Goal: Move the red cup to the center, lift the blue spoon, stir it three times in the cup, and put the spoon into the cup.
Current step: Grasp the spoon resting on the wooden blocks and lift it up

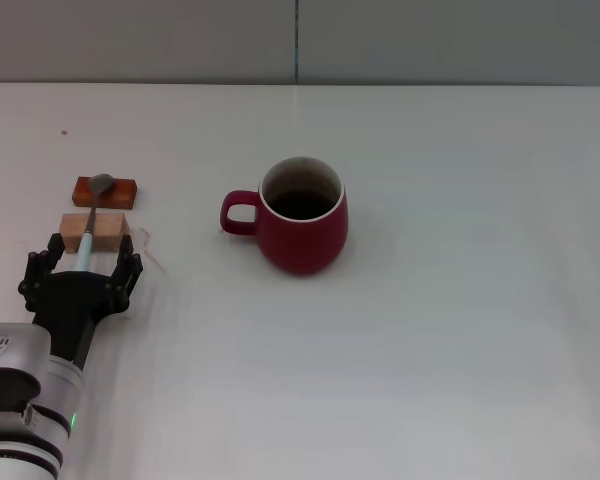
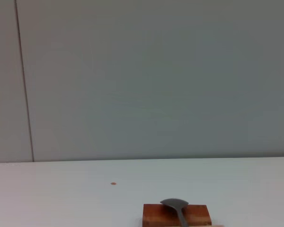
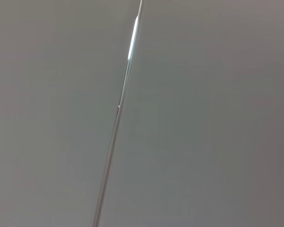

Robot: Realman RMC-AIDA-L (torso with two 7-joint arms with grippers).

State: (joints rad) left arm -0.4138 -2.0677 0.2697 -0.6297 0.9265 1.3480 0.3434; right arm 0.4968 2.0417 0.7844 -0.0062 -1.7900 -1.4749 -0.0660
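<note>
1. Nearest of all, at the lower left of the head view, the left end effector (image 1: pixel 83 262) is seen with its fingers spread wide on either side of the handle end of the blue spoon (image 1: pixel 91 217); nothing is gripped, and no contact with the handle can be made out.
2. Just beyond it, the spoon is found lying across two small supports at the left of the frame: its pale handle is carried by a light wooden block (image 1: pixel 95 231), and its grey bowl is rested on a reddish-brown block (image 1: pixel 107 190). The same bowl and darker block are shown at the bottom edge of the left wrist view.
3. Farther along, near the middle of the head view, the red cup (image 1: pixel 302 214) is stood upright on the white tabletop (image 1: pixel 460 300), well apart from the spoon, with its handle turned toward the left of the frame. The centring step is judged to be finished.
4. Lifting the spoon is judged to be the step in hand; the three stirs and the leaving of the spoon inside the cup are not yet done.
5. No right end effector is shown in any view; only a blank grey wall is offered by the right wrist view.
</note>
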